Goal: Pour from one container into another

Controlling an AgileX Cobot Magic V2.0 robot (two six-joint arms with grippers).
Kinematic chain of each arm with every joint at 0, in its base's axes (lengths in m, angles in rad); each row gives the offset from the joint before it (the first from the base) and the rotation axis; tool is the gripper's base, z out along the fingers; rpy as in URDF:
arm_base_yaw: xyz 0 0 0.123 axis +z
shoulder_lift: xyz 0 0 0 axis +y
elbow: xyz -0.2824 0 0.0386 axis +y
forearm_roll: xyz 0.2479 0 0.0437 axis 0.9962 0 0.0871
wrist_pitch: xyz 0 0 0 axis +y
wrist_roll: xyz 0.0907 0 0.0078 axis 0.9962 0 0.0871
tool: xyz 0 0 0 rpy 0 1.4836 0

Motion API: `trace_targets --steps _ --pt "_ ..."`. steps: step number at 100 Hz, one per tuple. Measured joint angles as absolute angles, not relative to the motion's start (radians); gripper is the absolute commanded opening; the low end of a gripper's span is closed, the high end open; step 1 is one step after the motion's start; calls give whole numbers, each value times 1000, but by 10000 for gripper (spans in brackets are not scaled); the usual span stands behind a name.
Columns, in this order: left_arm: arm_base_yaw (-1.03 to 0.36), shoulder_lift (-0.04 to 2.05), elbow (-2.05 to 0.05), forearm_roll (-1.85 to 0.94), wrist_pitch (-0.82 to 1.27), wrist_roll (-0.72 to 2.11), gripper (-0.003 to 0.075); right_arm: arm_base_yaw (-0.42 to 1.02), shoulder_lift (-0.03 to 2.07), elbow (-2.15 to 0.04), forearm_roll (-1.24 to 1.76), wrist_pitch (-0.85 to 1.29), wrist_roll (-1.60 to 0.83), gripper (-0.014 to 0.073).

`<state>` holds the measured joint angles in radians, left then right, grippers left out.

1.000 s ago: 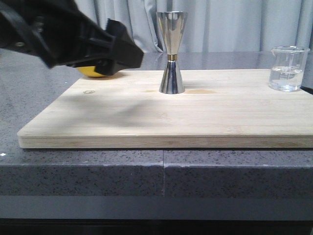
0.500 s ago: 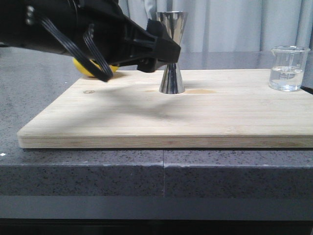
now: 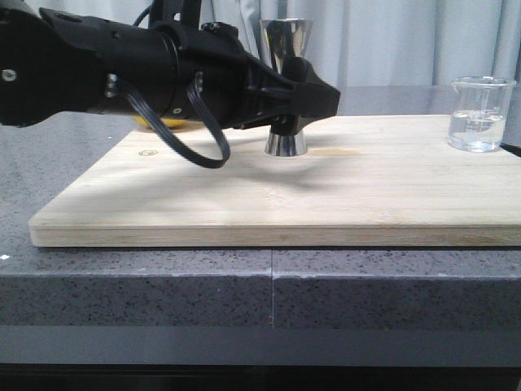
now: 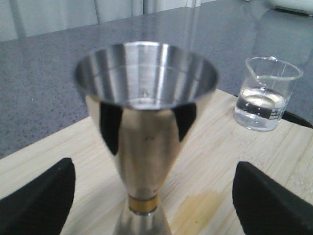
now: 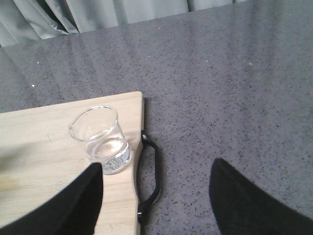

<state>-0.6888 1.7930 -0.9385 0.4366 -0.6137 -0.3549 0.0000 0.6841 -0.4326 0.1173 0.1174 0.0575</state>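
Observation:
The tall steel jigger (image 3: 285, 42) with a gold waist band (image 4: 143, 204) stands upright at the back middle of the wooden board (image 3: 244, 204). My left gripper (image 3: 313, 96) has reached it from the left. It is open, and its black fingers (image 4: 39, 196) stand wide on either side of the jigger's waist without touching it. The small glass beaker (image 3: 480, 114) holds clear liquid and stands at the board's far right corner. My right gripper (image 5: 156, 188) is open, hovering over the board's edge beside the beaker (image 5: 100, 139), and is out of the front view.
A yellow object (image 3: 159, 124) lies behind the left arm at the board's back left. A brownish wet stain (image 4: 195, 210) marks the wood next to the jigger. A black handle (image 5: 151, 171) sticks out from the board's right end over the grey stone counter (image 5: 220, 98).
The left arm has swept rightward across the board, from the yellow object to the jigger, so its open fingers now flank the jigger. The jigger and beaker have not moved.

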Motion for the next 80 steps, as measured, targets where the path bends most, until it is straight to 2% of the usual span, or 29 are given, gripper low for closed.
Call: trace_targets --steps 15,46,58,80 --pt "-687 1795 -947 459 -629 -371 576 0 684 -433 116 117 57 424" --pt "-687 1799 -947 466 -630 -376 314 0 684 -433 113 117 57 424" --pt "-687 1813 -947 466 -634 -376 239 0 684 -433 112 117 57 424" --pt "-684 1845 -947 466 -642 -376 185 0 684 -433 112 117 57 423"
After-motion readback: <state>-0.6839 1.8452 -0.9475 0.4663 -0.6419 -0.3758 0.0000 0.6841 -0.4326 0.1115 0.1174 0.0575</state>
